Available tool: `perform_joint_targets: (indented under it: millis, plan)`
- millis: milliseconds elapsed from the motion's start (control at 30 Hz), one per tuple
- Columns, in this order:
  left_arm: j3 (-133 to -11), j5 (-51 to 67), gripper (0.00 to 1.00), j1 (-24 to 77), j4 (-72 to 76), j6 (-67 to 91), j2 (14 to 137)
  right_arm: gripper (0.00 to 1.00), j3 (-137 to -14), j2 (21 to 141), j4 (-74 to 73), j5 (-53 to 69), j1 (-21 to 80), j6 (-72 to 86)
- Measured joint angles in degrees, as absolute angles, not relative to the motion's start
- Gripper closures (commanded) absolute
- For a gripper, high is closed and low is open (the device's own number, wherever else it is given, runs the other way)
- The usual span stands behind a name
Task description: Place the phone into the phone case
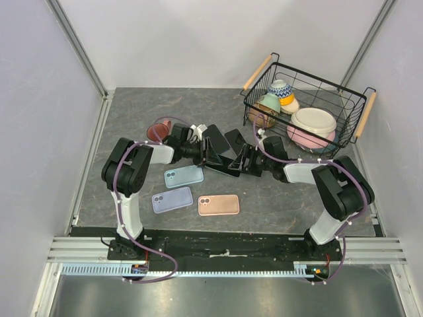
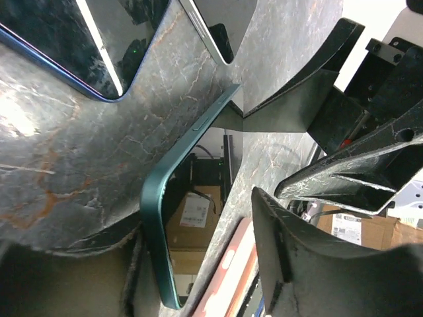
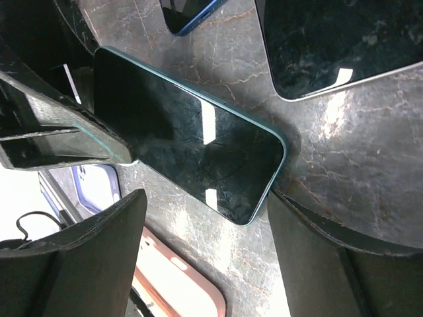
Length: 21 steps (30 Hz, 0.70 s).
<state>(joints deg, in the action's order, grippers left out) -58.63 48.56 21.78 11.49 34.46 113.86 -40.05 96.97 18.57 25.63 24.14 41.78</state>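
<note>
**A:** From above: left gripper (image 1: 210,157) and right gripper (image 1: 240,162) bracket the teal-rimmed phone (image 1: 223,168) mid-table, with the pink case (image 1: 219,205) lying near.

**B:** Left wrist: jaws spread either side of that rim. Looks like the pickup step.

**A:** Right wrist: jaws wide at its glossy black end. Contact's hard to call.

**B:** Next up, a firm pinch, then a lift to a case.

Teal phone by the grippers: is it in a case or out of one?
Out. The teal phone is bare, tilted up off the table, teal edge exposed; the pink case sits apart from it.
</note>
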Motion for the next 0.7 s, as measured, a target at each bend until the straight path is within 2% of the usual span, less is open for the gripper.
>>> perform_joint_targets:
  millis: [33, 200, 233, 267, 533, 700]
  plan:
    - [-58.4, 48.6, 0.57, 22.2, 11.5, 34.6, 113.9, 0.19, -39.9, 96.5, 18.1, 25.6, 24.1, 41.7]
    - [-57.4, 48.6, 0.83, 23.0, 11.7, 35.4, 113.9, 0.19, -39.0, 94.6, 15.6, 24.9, 24.1, 41.1]
    - [-57.3, 49.6, 0.95, 23.0, 11.8, 35.9, 113.9, 0.19, -38.8, 94.2, 15.2, 24.7, 24.1, 40.9]
    - [-57.4, 50.6, 0.98, 23.0, 12.3, 36.4, 113.7, 0.19, -38.5, 93.8, 14.9, 24.7, 24.1, 40.7]
    - [-57.5, 50.4, 0.98, 23.6, 11.2, 36.9, 111.7, 0.16, -36.9, 89.4, 12.0, 24.0, 24.1, 40.2]
    - [-56.8, 44.8, 0.98, 24.1, 5.2, 35.1, 105.6, 0.11, -36.8, 82.9, 9.6, 23.8, 24.1, 40.1]
